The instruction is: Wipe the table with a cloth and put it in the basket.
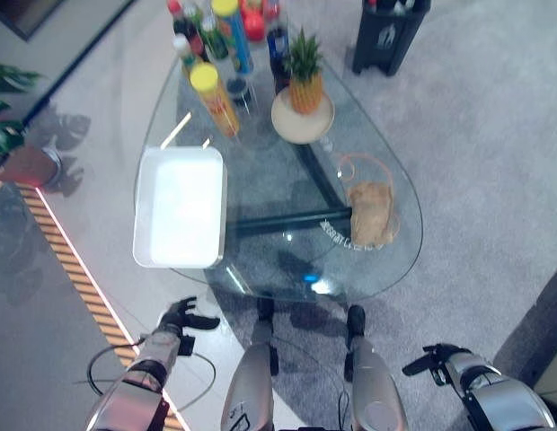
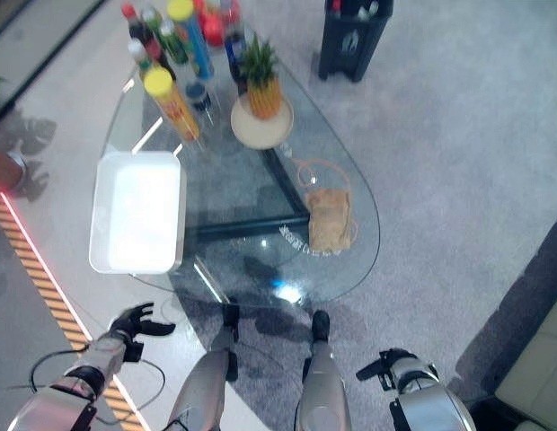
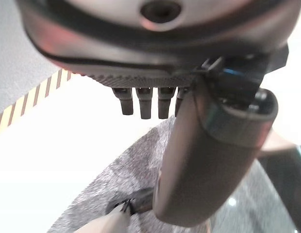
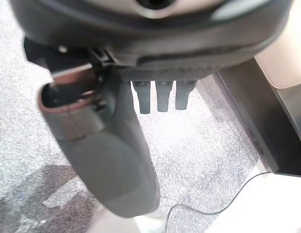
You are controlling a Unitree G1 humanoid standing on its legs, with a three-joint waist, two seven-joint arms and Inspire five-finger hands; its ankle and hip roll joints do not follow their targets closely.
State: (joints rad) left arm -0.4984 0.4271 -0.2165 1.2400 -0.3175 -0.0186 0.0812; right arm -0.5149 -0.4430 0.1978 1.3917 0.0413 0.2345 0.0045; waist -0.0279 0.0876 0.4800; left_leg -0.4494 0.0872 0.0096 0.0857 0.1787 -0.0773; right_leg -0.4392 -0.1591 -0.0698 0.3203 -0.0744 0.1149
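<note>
A crumpled tan cloth (image 1: 370, 214) lies on the right side of the round glass table (image 1: 260, 260), near its edge. A white rectangular basket (image 1: 180, 206) sits on the table's left side and looks empty. My left hand (image 1: 180, 316) hangs low in front of the table's near left edge, open and holding nothing; its thumb (image 3: 204, 160) and straight fingers show in the left wrist view. My right hand (image 1: 436, 359) hangs over the grey carpet at the lower right, well short of the table, open too, thumb (image 4: 116, 160) out.
At the table's far end stand several bottles (image 1: 216, 27), a yellow-lidded can (image 1: 216, 99) and a pineapple (image 1: 305, 76) on a round plate. A thin orange loop (image 1: 364, 166) lies by the cloth. A dark bin (image 1: 386, 31) stands behind. A potted plant (image 1: 18, 144) is at left.
</note>
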